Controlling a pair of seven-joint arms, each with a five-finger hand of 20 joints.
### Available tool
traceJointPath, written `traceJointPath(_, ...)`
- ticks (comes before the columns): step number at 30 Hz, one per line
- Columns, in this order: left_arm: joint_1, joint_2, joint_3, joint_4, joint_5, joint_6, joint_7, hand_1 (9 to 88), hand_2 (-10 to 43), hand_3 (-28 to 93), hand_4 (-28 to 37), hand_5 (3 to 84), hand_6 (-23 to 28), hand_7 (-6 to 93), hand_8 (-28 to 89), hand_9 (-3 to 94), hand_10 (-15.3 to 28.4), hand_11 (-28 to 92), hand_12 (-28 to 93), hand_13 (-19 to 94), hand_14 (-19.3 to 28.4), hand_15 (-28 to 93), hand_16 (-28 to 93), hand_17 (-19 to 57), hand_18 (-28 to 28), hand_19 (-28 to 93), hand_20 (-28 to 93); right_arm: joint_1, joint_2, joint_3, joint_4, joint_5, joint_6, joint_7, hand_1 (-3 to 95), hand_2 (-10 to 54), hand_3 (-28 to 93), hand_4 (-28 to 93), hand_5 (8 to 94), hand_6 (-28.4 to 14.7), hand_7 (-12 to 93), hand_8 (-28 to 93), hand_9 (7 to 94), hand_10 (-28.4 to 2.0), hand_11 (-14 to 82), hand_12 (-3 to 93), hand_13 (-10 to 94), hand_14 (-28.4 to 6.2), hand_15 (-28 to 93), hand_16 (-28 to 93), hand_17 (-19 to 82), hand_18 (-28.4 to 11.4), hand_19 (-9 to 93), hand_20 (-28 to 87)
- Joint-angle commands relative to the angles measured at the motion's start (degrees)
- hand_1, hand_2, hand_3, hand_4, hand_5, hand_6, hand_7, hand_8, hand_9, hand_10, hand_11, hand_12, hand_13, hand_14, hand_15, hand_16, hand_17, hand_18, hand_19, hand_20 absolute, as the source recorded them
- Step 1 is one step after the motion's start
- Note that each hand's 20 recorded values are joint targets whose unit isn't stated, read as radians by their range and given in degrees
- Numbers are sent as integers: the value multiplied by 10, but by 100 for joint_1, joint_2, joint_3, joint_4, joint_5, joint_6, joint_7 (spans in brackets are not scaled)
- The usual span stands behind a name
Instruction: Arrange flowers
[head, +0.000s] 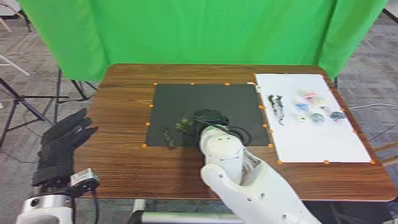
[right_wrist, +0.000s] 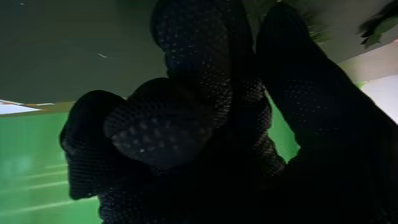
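Greenery (head: 185, 125) beside the right hand (head: 210, 118), whose grasp I cannot tell, and a sprig (head: 168, 137) on the dark mat (head: 182, 97) suggest early progress, with flowers (head: 308, 94) on the white sheet (head: 315, 145) left to arrange.

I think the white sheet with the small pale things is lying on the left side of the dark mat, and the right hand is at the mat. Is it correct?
Not quite: the head view shows the white sheet with the small pale things on the right side of the dark mat. The right hand is at the mat.
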Motion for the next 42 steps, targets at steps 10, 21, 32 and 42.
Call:
traceJointPath(10,376,21,-162,-113,-111,128,101,270,51,848,-167,379,94,166,-116,310,189,362,51,234,267,651,-179,-93,217,607,39,555,600,-495,-411,-380,144,380,281,10,664,-209,880,-65,178,-73,918,-150,349,245,926,-42,579,236,713,-112,932,256)
traceJointPath(21,441,135,-54,-69,-343,238,452,270,52,847,-166,380,95,165,-116,309,189,361,50,234,268,651,-179,-93,216,607,39,845,1996,-115,-1046,242,1710,294,221,90,645,-188,767,-93,151,-72,799,-202,306,221,798,-113,618,206,580,-174,932,187)
traceJointPath(32,375,290,143,-22,-547,356,702,271,52,843,-169,379,95,164,-115,310,190,361,51,235,268,652,-179,-92,216,607,39,747,2741,692,-467,1196,2050,286,240,74,714,-189,642,-133,117,-72,664,-237,252,187,701,-148,660,172,507,-188,932,106)
traceJointPath(42,354,370,225,-21,-700,451,899,269,51,843,-168,378,95,163,-114,310,189,361,51,234,267,651,-179,-92,217,607,39,712,2949,579,75,1213,1971,414,249,64,747,-198,634,-135,120,-73,635,-235,236,180,680,-147,671,158,492,-186,932,84)
